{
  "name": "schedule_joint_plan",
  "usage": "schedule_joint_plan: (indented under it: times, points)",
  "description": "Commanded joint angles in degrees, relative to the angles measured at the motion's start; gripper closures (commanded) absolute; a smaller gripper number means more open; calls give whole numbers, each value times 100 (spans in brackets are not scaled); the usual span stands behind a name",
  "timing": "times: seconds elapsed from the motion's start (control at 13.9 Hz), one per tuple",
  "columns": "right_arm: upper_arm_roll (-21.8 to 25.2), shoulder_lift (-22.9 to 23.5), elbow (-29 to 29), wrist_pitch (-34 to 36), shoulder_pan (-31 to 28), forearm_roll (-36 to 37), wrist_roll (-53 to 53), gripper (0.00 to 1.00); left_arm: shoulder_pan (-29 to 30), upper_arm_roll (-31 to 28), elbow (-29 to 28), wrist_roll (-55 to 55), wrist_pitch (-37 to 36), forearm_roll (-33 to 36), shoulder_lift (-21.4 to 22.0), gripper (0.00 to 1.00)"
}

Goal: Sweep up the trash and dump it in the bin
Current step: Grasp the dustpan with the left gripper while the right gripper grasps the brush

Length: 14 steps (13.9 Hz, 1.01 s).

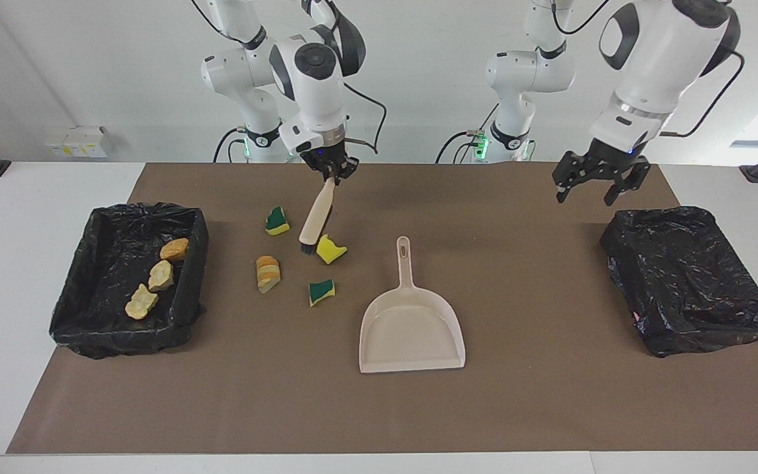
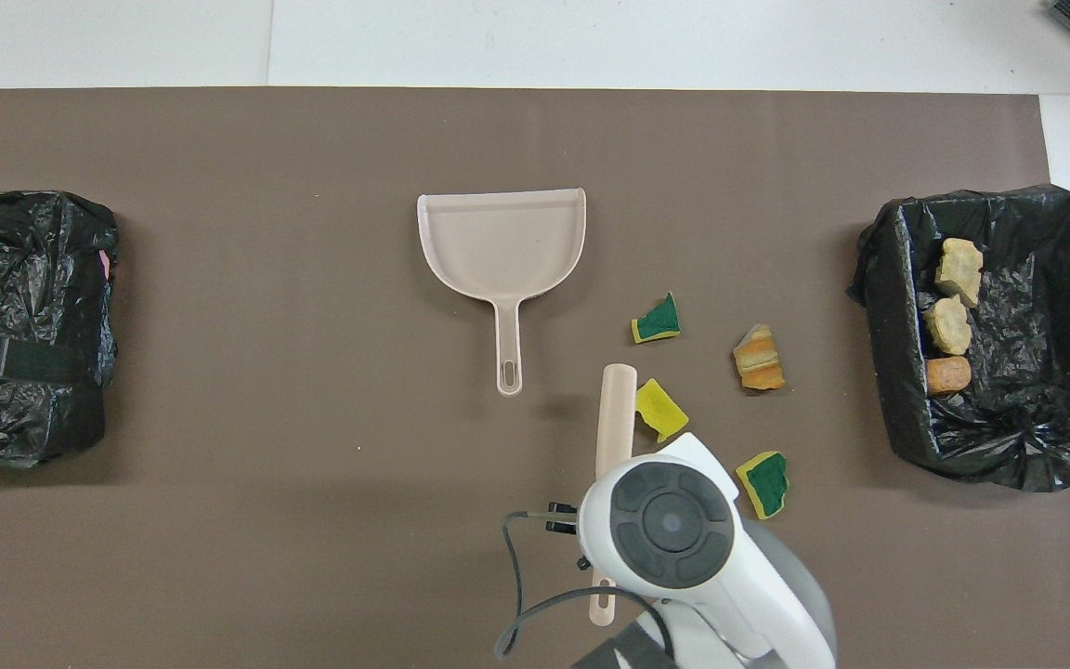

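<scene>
**Brush held among the scraps, dustpan flat on the mat**

The right gripper (image 1: pixel 331 172) is clamped on the handle of the beige brush (image 1: pixel 316 217), which slants down from it with the dark bristles low beside the yellow sponge piece (image 1: pixel 330 250). In the facing view the bristles sit at about nine o'clock of that piece, just beside it; whether they touch it or the mat cannot be told.

Four pieces of the trash lie loose on the brown mat (image 1: pixel 517 395). Around the yellow piece, seen in the facing view, a green-topped sponge piece (image 1: pixel 277 221) lies at about ten o'clock, nearer to the robots; a tan-orange bread-like lump (image 1: pixel 268 273) lies at about eight o'clock; a second green-topped sponge piece (image 1: pixel 321 291) lies at about six o'clock, farther from the robots. All four are apart from one another.

Three more bread-like lumps (image 1: pixel 155 276) lie in a row in the open bin lined with black plastic (image 1: pixel 89 329) at the right arm's end of the table.

The beige dustpan (image 1: pixel 412 329) lies flat mid-table, handle toward the robots, at about four o'clock of the yellow piece and well apart from it.

The left gripper (image 1: pixel 593 187) hangs in the air with its fingers spread wide and holding nothing, over the mat just beside the black-bagged bin (image 1: pixel 688 283) at the left arm's end.
</scene>
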<state>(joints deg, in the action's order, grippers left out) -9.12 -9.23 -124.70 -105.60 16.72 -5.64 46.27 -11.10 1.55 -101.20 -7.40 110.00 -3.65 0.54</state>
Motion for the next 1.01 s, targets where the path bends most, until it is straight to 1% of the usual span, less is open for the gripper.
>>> schedule_joint_plan:
  times: [0.0, 0.14, 0.29, 0.36, 0.5, 0.58, 0.72, 0.79, 0.86, 0.93]
  points:
    - [-81, -53, -107, 442, -756, -139, -135, 100, -654, -33, 188, -890, 740, -118, -728, 0]
    - [-72, -219, -352, 698, -1082, -147, -267, 100, -1121, -32, 197, -1735, 1223, -66, -1141, 0]
    - [-64, -517, -747, 742, -1250, -243, -425, 100, -1534, -24, 180, -2202, 1759, -66, -1599, 0]
    - [-64, -719, -1018, 725, -1346, -366, -452, 100, -1614, -15, 162, -2317, 1857, -74, -1731, 0]
    - [-55, -1254, -1712, 559, -1417, -699, -618, 100, -1938, -15, 49, -2581, 1867, -74, -1829, 0]
    - [-64, -1605, -2124, 375, -1409, -875, -645, 100, -1992, -15, -22, -2678, 1867, -74, -1838, 0]
    - [-72, -2160, -2837, -29, -1295, -1079, -646, 100, -2142, -15, -136, -2687, 1911, -74, -1864, 0]
    - [-72, -2258, -3014, -214, -1173, -1079, -654, 100, -2142, -15, -171, -2687, 1955, -74, -1864, 0]
    - [-72, -2224, -3051, -372, -1102, -1079, -672, 100, -2194, -15, -207, -2696, 1912, -74, -1864, 0]
    - [-72, -2154, -3043, -565, -1023, -1079, -741, 100, -2413, -24, -346, -2722, 1963, -74, -1864, 0]
